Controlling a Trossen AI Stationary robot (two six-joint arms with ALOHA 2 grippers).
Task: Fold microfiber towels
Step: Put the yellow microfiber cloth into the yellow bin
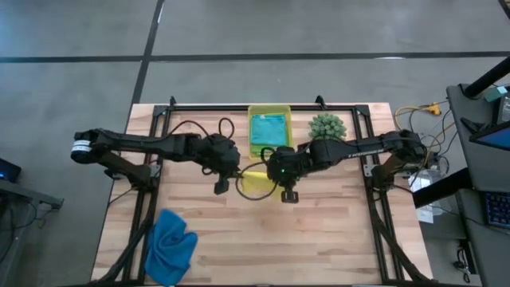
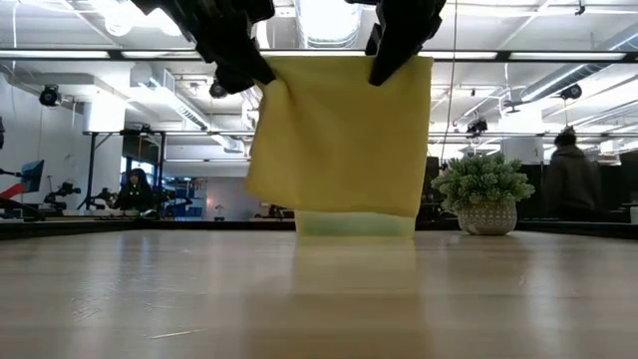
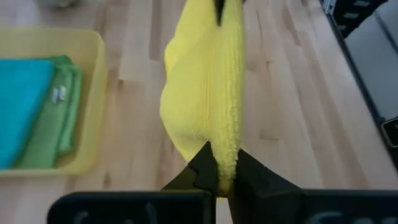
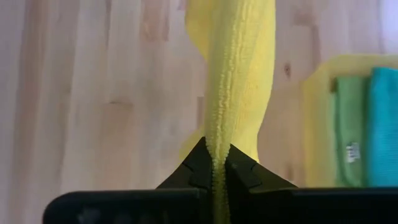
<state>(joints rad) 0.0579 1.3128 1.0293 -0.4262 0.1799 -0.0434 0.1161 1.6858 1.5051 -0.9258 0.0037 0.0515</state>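
**Inspector:** Report the table from the left side across, taking the bin (image 1: pixel 269 109) as reference.

**Assistant:** Well left of the bin, at the table's near edge, a blue towel (image 1: pixel 170 246) lies crumpled on the wooden table (image 1: pixel 335 239). The left gripper (image 3: pixel 217 180) is just in front of the bin, toward its left corner; its fingers are clamped on one upper corner of the yellow towel (image 2: pixel 344 135).

**Inspector:** And the towel itself?

**Assistant:** It hangs as a sheet in front of the bin, lifted clear of the tabletop in the low view, stretched between both grippers along its top edge.

**Inspector:** Contents of the bin?

**Assistant:** A teal towel (image 1: pixel 268 129) lies folded inside, with a green towel (image 3: pixel 55 118) folded beneath or beside it; which, I cannot tell.

**Inspector:** Right side?

**Assistant:** The right gripper (image 4: pixel 214 165) is just in front of the bin's right corner, fingers pressed together on the yellow towel's other upper corner. A small potted plant (image 1: pixel 327 126) stands just right of the bin.
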